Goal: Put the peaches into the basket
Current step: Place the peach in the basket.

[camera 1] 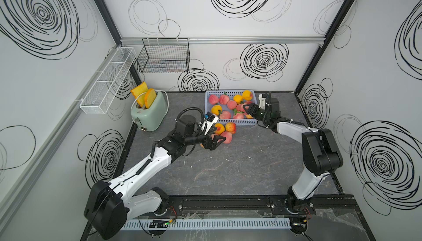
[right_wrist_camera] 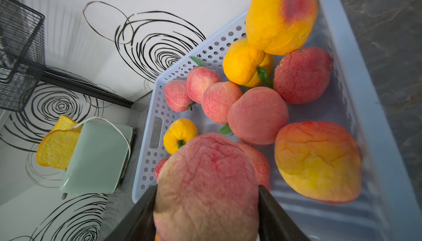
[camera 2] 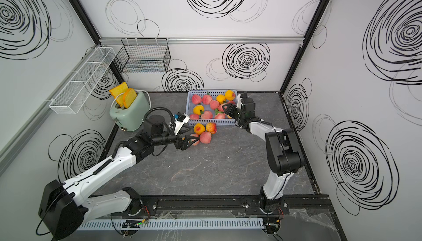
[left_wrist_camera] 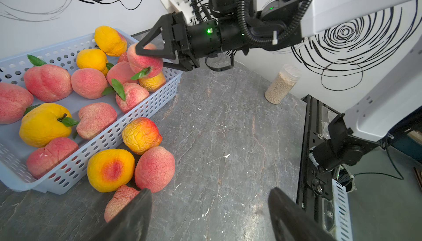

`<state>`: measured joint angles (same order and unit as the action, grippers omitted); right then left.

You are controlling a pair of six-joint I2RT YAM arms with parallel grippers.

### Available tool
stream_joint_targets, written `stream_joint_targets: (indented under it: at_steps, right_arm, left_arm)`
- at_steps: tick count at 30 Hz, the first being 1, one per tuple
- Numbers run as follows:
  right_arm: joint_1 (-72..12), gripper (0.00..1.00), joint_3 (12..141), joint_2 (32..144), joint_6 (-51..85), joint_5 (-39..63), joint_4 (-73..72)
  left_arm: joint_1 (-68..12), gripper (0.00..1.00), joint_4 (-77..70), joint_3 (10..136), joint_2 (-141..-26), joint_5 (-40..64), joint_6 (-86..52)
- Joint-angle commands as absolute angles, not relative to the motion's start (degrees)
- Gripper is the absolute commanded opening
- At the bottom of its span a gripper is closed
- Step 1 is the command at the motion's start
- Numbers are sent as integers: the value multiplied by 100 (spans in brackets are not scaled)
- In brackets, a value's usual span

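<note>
1. A pink peach (right_wrist_camera: 205, 160) hung over the right half of the basket (right_wrist_camera: 173, 68). It was clamped between the two fingers of the right gripper (right_wrist_camera: 207, 187).
2. The basket was pale blue and perforated, and it stood at the back of the table (camera 1: 228, 171). It held a heap of other peaches (left_wrist_camera: 48, 82), some pink and some yellow, several with green leaves.
3. Four loose peaches (left_wrist_camera: 155, 169) lay on the table in a tight cluster, just outside the basket's front wall. Two were yellow with red blush and two were pink.
4. The left gripper (left_wrist_camera: 209, 196) was low beside that cluster, its fingers spread wide with only bare table between them. One finger (left_wrist_camera: 132, 214) overlapped the nearest pink peach in the left wrist view; whether they touched could not be told.
5. A green toaster (camera 1: 149, 112) stood left of the basket, well apart from it, with two bread slices (camera 1: 145, 97) upright in its slots.
6. A jar (left_wrist_camera: 282, 84) of pale grains stood against the wall, beyond the right arm.
7. A black wire rack (camera 1: 164, 56) and a white mesh rack (camera 1: 107, 82) hung on the walls above the toaster.
</note>
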<state>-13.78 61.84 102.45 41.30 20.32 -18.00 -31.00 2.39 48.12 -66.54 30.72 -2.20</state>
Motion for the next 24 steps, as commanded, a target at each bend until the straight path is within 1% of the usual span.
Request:
stream_joint_targets:
  at_steps: [1, 7, 14, 17, 21, 24]
  right_arm:
    - [-1414, 58, 6689, 10587, 3682, 1862, -1451]
    - [-1535, 59, 7134, 10931, 3262, 1422, -1003]
    - [-1740, 61, 7040, 10828, 2982, 831, -818]
    - [-1809, 65, 7041, 10785, 2919, 623, -726]
    - [-1813, 76, 7006, 10691, 2926, 484, -653]
    - [-1828, 80, 6947, 10581, 2927, 475, -645]
  left_arm:
    - [-3046, 84, -48, 4772, -6651, 3172, -246]
    - [-3041, 84, -27, 4772, -6678, 3121, -234]
    - [-3032, 84, 6, 4787, -6684, 3129, -219]
    - [-3032, 83, 31, 4799, -6689, 3129, -215]
    - [-3032, 83, 44, 4789, -6677, 3119, -211]
    - [-3032, 83, 54, 4794, -6686, 3127, -215]
